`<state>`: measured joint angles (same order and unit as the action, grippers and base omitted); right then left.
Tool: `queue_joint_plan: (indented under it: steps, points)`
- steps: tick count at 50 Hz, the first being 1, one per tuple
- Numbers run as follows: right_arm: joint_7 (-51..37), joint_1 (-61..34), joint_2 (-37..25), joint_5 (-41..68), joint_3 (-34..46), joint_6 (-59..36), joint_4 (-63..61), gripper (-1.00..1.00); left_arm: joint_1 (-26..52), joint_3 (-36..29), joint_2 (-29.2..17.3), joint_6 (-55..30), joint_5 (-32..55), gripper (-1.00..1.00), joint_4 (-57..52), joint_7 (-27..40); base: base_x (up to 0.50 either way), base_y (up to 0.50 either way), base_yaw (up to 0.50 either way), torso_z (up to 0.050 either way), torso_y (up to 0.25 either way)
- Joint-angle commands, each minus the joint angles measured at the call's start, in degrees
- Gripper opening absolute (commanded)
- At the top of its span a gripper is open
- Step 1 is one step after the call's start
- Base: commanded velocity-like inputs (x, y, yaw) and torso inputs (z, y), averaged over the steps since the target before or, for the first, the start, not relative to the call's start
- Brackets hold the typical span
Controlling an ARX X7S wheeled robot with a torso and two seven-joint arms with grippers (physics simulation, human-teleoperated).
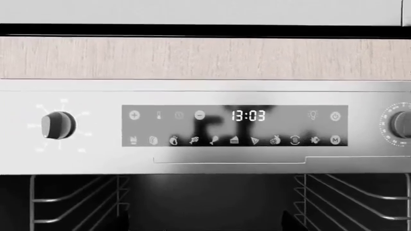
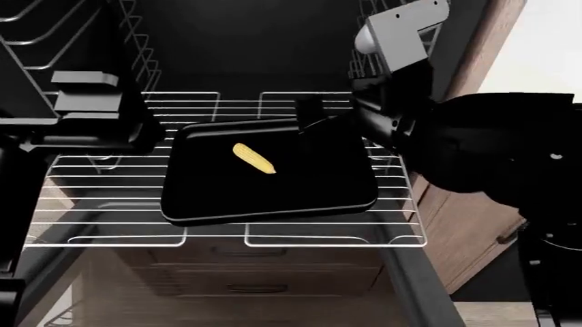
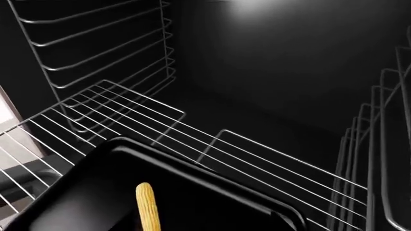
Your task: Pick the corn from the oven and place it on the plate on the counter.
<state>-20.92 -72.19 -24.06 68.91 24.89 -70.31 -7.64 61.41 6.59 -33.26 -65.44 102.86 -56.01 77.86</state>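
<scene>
The corn (image 2: 253,158) is a small yellow cob lying on a black baking tray (image 2: 300,184) on the pulled-out wire rack (image 2: 109,204) of the oven (image 2: 245,48). The cob also shows in the right wrist view (image 3: 147,209). My right gripper (image 2: 309,117) hovers at the tray's far right edge, to the right of the cob and clear of it, its fingers apart and empty. My left gripper (image 1: 205,222) is open and empty, facing the oven's control panel (image 1: 234,126) above the cavity. The plate and the counter are out of view.
Wire side rails (image 3: 109,57) line the black cavity walls. The silver panel has a knob (image 1: 57,125) and a 13:03 display. My left arm (image 2: 82,116) sits over the rack's left side. Wood cabinetry (image 2: 464,225) frames the oven, with drawers (image 2: 264,272) below.
</scene>
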Motion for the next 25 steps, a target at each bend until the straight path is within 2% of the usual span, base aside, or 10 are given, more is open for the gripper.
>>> queue_joint_plan:
  steps: [1,6,18,25]
  points:
    - [8.0,-5.07,0.75,-2.72,4.54,-0.93,7.48,1.0,-0.27,-0.7,0.25,0.75,0.65,1.0,-0.62,1.06,0.0,0.0,0.0,0.0,0.0]
    - [9.55,-5.25,1.29,-2.2,6.18,-1.55,6.56,1.0,-0.16,-0.99,0.38,0.84,0.6,1.0,-0.63,0.99,0.0,0.0,0.0,0.0,0.0]
    - [17.23,-9.88,3.32,-9.94,14.61,0.93,16.22,1.0,0.6,-2.0,0.69,1.33,0.93,1.0,-0.71,1.72,0.0,0.0,0.0,0.0,0.0]
    - [15.76,-7.5,4.65,-8.8,14.71,0.25,16.44,1.0,0.07,-2.36,1.3,1.22,0.23,1.0,-0.88,1.32,0.0,0.0,0.0,0.0,0.0]
